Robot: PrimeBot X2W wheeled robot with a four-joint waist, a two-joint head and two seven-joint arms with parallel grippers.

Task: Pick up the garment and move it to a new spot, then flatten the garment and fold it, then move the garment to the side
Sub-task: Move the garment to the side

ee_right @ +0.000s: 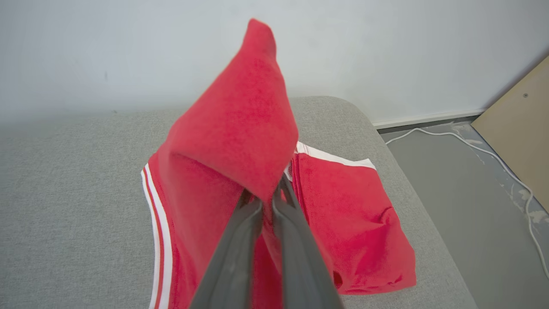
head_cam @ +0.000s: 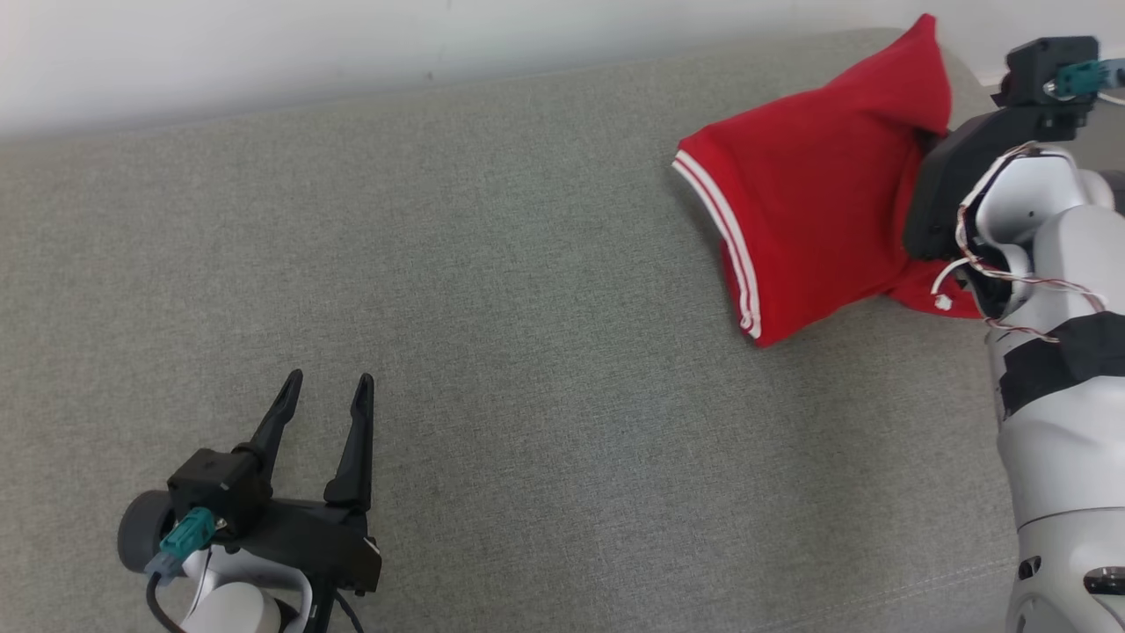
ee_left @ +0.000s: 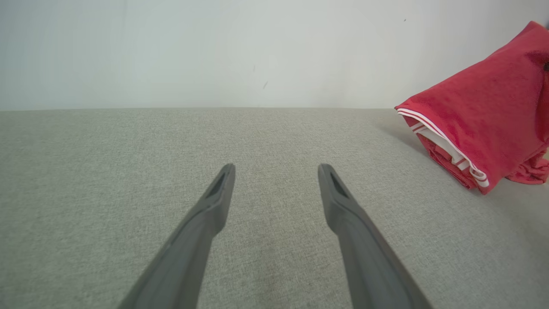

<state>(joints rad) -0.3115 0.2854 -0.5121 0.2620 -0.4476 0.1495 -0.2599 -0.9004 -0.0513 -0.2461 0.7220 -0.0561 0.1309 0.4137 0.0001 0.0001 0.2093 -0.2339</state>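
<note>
I see a grey fabric couch against a plain white wall, with grey floor and a white cable alongside.

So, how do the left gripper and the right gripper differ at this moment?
The left gripper has its fingers wide apart; the right gripper has them pressed together. The left gripper holds nothing, while the right gripper pinches a fold of the red garment. The left gripper is over bare grey cushion, apart from the garment; the right gripper is in its cloth. Both have two long dark fingers.
</note>
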